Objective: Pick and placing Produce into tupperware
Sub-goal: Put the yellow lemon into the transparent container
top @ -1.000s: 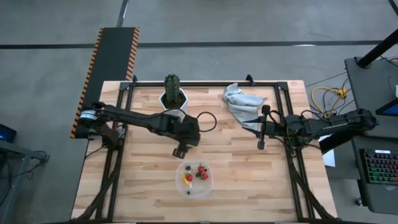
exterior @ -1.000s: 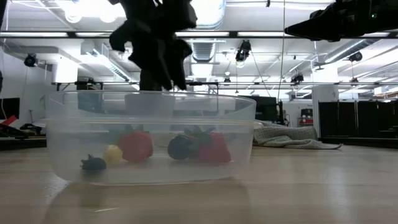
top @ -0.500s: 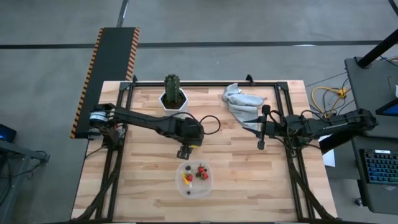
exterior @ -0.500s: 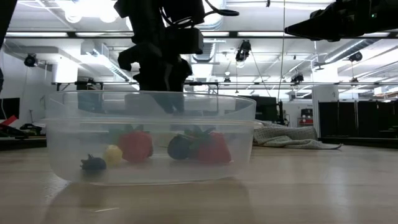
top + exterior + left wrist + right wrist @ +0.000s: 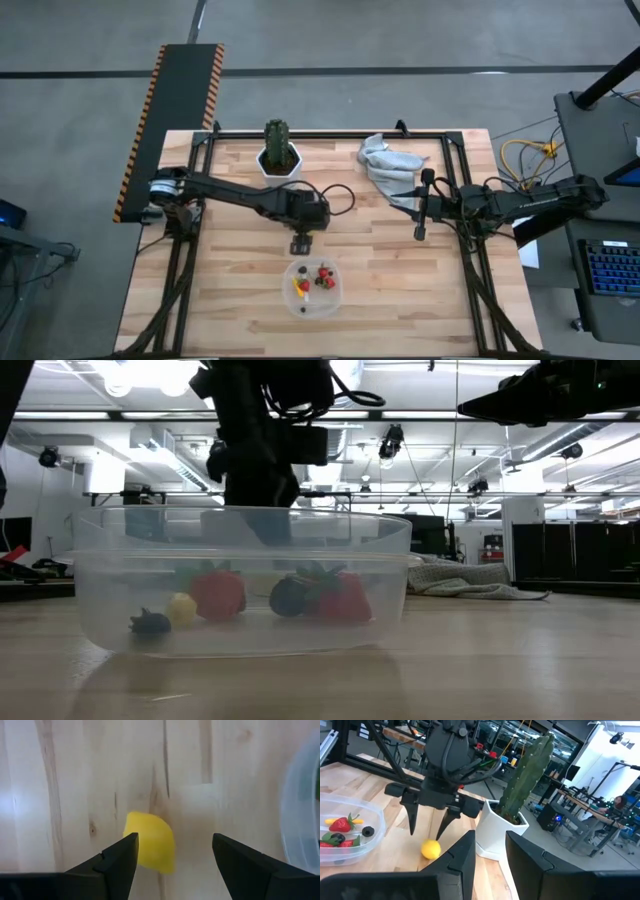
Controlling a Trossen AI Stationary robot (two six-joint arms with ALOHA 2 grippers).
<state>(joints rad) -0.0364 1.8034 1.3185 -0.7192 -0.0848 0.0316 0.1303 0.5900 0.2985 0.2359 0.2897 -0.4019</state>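
A yellow lemon (image 5: 150,842) (image 5: 431,849) lies on the bare wood just beyond the far side of the tupperware. My left gripper (image 5: 300,243) (image 5: 175,855) (image 5: 427,822) hangs open over it, pointing down, one finger on either side and above it, touching nothing. The clear tupperware (image 5: 313,288) (image 5: 240,580) holds red strawberries (image 5: 218,592), dark berries (image 5: 290,598) and a small yellow piece (image 5: 181,607). My right gripper (image 5: 420,205) (image 5: 490,865) waits near the table's right side, raised, open by a narrow gap.
A tall green cactus in a white pot (image 5: 280,150) (image 5: 520,785) stands near the table's far edge, behind my left arm. A crumpled grey cloth (image 5: 385,160) (image 5: 470,585) lies at the far right. Bare wood (image 5: 380,260) stretches between the tupperware and my right arm.
My left gripper has moved a little toward the table's right, turned a little so that its fingers point down at a slight slant, and come down behind the tupperware over the lemon. The tupperware and its contents have stayed where they were.
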